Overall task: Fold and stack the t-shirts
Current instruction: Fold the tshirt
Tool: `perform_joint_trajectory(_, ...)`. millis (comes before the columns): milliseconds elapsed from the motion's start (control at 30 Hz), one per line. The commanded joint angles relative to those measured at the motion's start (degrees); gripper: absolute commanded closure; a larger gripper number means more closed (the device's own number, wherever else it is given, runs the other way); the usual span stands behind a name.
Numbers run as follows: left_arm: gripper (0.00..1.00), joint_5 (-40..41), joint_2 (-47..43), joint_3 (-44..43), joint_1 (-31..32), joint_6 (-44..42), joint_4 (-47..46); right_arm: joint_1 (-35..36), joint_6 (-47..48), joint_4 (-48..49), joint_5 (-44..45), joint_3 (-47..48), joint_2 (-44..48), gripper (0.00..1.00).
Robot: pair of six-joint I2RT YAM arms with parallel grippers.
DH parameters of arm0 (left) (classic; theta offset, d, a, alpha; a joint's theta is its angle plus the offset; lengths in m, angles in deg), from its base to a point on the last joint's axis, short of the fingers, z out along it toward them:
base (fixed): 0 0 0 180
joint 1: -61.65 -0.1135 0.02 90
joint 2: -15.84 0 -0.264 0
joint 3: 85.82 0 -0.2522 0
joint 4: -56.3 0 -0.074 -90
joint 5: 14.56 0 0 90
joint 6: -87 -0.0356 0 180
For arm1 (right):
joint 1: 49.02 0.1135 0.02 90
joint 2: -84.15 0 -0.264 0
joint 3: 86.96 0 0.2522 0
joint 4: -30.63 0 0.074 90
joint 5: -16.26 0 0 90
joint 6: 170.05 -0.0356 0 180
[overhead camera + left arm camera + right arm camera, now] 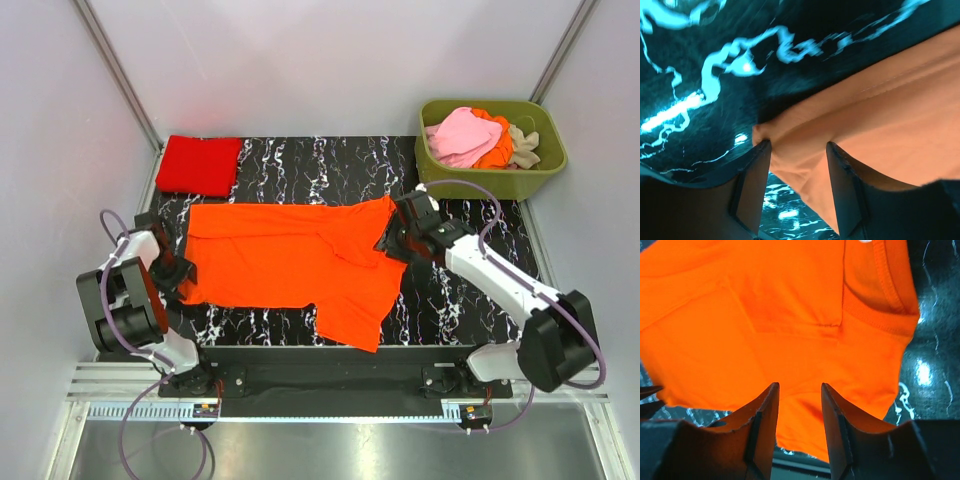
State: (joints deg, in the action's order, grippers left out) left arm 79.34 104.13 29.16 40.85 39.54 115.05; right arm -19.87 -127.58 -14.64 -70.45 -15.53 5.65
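Note:
A bright orange t-shirt (290,260) lies spread on the black marbled table, with one part folded over toward the front. My left gripper (181,271) is at the shirt's left edge. In the left wrist view it (797,145) is open, and a corner of the orange cloth (880,115) lies between the jaws. My right gripper (393,243) is at the shirt's right edge near the collar. In the right wrist view it (800,386) is open, well above the orange cloth (765,315). A folded red t-shirt (198,165) lies at the back left.
An olive-green tub (533,180) stands at the back right. It holds crumpled pink (462,135), orange (497,150) and beige (523,147) shirts. The table's front edge (330,352) runs just below the orange shirt's hanging flap. Grey walls close in the sides and back.

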Motion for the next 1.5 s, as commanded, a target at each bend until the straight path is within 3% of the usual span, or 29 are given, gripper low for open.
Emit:
perform_joint_trajectory(0,0.46,0.76,-2.25,1.43,0.14,2.19,-3.33,0.47,-2.91,0.22,-2.93,-1.76,4.4,0.53)
perform_joint_trajectory(200,0.51,0.67,-2.24,3.28,0.41,1.58,-4.83,4.6,-6.35,-0.31,-2.76,-9.15,6.61,0.54)
perform_joint_trajectory(333,0.64,2.42,-3.12,0.39,0.41,-1.84,-4.83,9.24,-8.63,-2.06,-2.59,-13.19,8.44,0.55)
perform_joint_trajectory(633,0.41,7.0,-9.09,-4.64,0.5,-6.51,-1.4,21.38,-20.66,-8.75,1.72,-17.14,13.28,0.55)
perform_joint_trajectory(800,0.41,3.14,-14.01,-0.77,0.49,-0.72,-0.96,30.5,-29.19,-9.88,4.26,-19.7,14.17,0.56)
perform_joint_trajectory(1033,0.41,0.93,-20.52,-0.59,0.49,0.7,-0.78,36.85,-37.19,-11.21,8.13,-20.05,10.3,0.56)
perform_joint_trajectory(1467,0.39,0.58,-19.65,0.64,0.49,-1.59,-0.78,37.04,-42.64,-6.99,8.58,-23.21,6.52,0.54)
